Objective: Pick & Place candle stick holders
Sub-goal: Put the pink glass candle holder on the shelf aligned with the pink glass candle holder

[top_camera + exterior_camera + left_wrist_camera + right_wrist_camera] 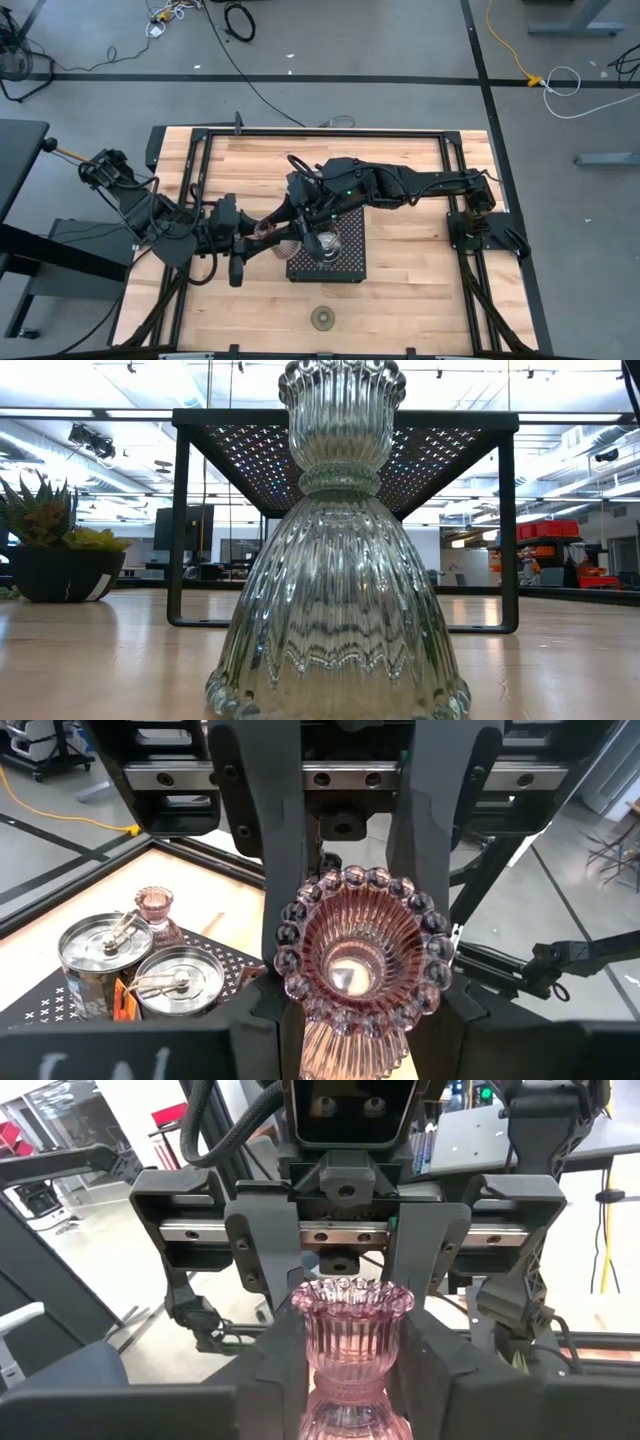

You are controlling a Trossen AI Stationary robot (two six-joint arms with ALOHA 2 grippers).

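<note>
Both arms meet over the middle of the table [420, 290], at the left edge of the black perforated tray [345, 262].

Left end effector [352, 960]: closed tight on a pink ribbed glass candle holder [352, 955], fingers pressing its neck from both sides, beaded rim facing the wrist camera.

Right end effector [350, 1342]: fingers drawn in on either side of a pink glass holder [350, 1335], gripping its narrow waist below the fluted cup. This is the same piece the left one holds.

On the tray: two shiny metal cups [140, 970] side by side, a small pink holder [155, 908] just behind them.

Near front edge of table: an olive glass holder [322, 318] stands alone, well apart from the tray.

A potted plant [55, 550] sits off to one side in the low view.
</note>
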